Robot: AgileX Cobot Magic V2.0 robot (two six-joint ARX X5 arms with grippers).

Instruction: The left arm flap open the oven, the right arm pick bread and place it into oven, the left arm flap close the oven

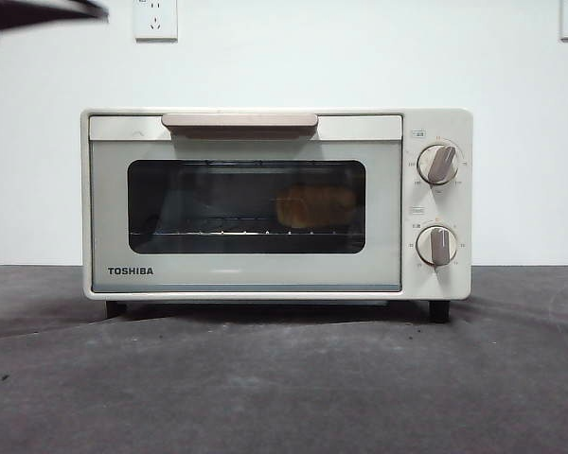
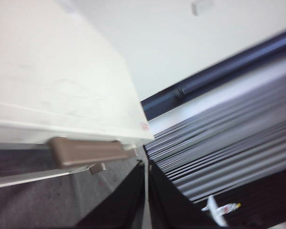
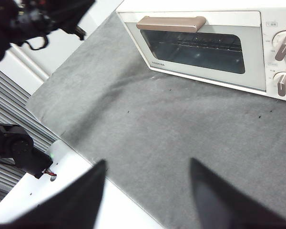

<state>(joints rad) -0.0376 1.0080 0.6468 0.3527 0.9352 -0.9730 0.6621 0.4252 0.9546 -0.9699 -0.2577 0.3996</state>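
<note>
The bread (image 1: 315,205) sits on the rack inside the TOSHIBA oven (image 1: 276,203), its door shut, the left hand (image 2: 146,191) clenched empty up and off to the left of the handle (image 2: 90,151), nearer than the released right hand (image 3: 148,191), well back over the bench (image 3: 181,129).

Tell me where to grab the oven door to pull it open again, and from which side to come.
Grip the beige bar handle along the door's top edge, coming from the front and slightly above. It stands proud of the oven, leaving a gap behind for a jaw. The door is shut, bread inside.
</note>
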